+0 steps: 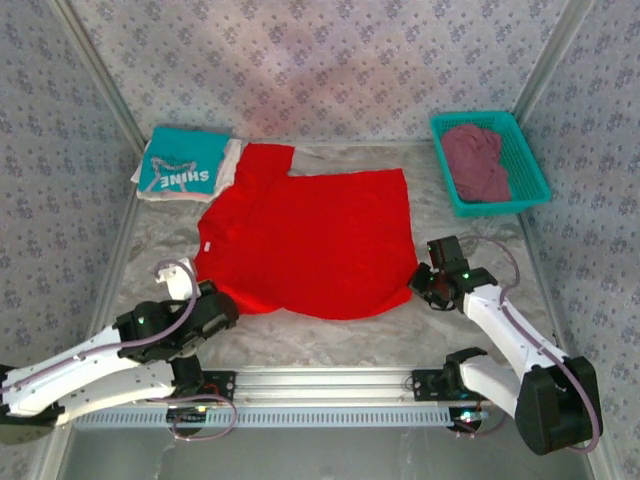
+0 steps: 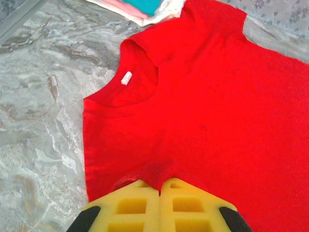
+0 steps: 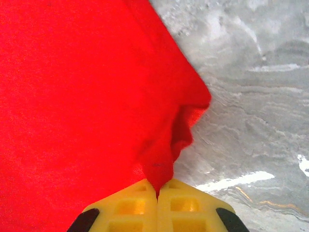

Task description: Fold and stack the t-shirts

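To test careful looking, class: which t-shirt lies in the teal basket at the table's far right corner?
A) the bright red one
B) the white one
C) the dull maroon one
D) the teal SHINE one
C: the maroon shirt lies crumpled inside the basket, while the red shirt is spread out in the middle and the teal shirt sits folded at far left.

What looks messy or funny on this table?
The dull maroon cloth t-shirt lies crumpled in the teal plastic basket at the far right, not folded. The bright red cloth t-shirt is spread flat, puckered at its near edge where the left gripper and right gripper pinch it.
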